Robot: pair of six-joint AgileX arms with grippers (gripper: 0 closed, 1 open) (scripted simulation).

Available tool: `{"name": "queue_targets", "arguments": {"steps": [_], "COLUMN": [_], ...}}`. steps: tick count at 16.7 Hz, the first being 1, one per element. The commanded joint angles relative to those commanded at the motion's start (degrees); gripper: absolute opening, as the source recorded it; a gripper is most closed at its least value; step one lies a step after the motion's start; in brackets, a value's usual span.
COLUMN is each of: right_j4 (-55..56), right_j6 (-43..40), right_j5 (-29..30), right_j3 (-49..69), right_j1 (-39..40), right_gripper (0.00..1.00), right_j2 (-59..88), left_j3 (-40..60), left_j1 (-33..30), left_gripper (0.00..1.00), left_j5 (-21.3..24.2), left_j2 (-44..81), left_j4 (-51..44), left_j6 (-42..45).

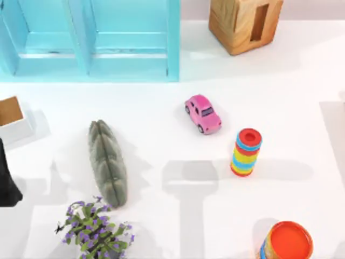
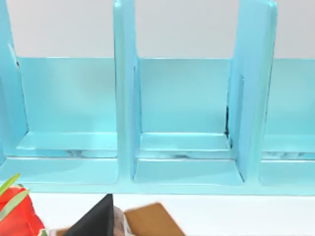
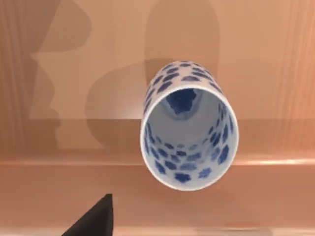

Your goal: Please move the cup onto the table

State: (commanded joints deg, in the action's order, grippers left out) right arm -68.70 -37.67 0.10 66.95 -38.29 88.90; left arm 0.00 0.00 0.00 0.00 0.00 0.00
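Note:
The cup (image 3: 189, 132), white with dark blue dots, appears in the right wrist view with its open mouth toward the camera and nothing inside. It is surrounded by light brown wooden surfaces (image 3: 64, 73). A dark tip of my right gripper (image 3: 93, 219) pokes in at the picture's edge, apart from the cup. The white table (image 1: 161, 162) spreads across the top view. My left arm (image 1: 8, 186) is a dark shape at the table's left edge, and a dark tip of my left gripper (image 2: 93, 219) points toward the light blue shelf (image 2: 187, 128).
A wooden box (image 1: 242, 24) with a slot stands at the back right, the blue shelf (image 1: 91, 38) at the back left. On the table are a pink toy car (image 1: 203, 113), a rainbow ring stack (image 1: 246, 152), an orange-topped can (image 1: 287, 243), a green cushion-like object (image 1: 107, 162), a purple-flowered plant (image 1: 97, 229) and a small brown-topped box (image 1: 11, 113).

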Motion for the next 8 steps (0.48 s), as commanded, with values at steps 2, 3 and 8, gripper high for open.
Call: {"name": "queue_targets", "arguments": {"steps": [2, 3, 8], "right_j4": [5.59, 8.94, 19.03], "right_j6": [0.03, 0.04, 0.05], "right_j5": [0.0, 0.0, 0.0], "right_j3": [-3.84, -5.95, -13.72], "right_j1": [0.02, 0.03, -0.01], "right_gripper": [1.0, 1.0, 1.0], "right_j2": [1.31, 2.06, 4.84], "left_j3": [0.0, 0.0, 0.0], "left_j1": [0.0, 0.0, 0.0], "left_gripper": [1.0, 1.0, 1.0], "left_j5": [0.0, 0.0, 0.0], "left_j2": [0.0, 0.0, 0.0], "left_j4": [0.0, 0.0, 0.0], "left_j6": [0.0, 0.0, 0.0]}}
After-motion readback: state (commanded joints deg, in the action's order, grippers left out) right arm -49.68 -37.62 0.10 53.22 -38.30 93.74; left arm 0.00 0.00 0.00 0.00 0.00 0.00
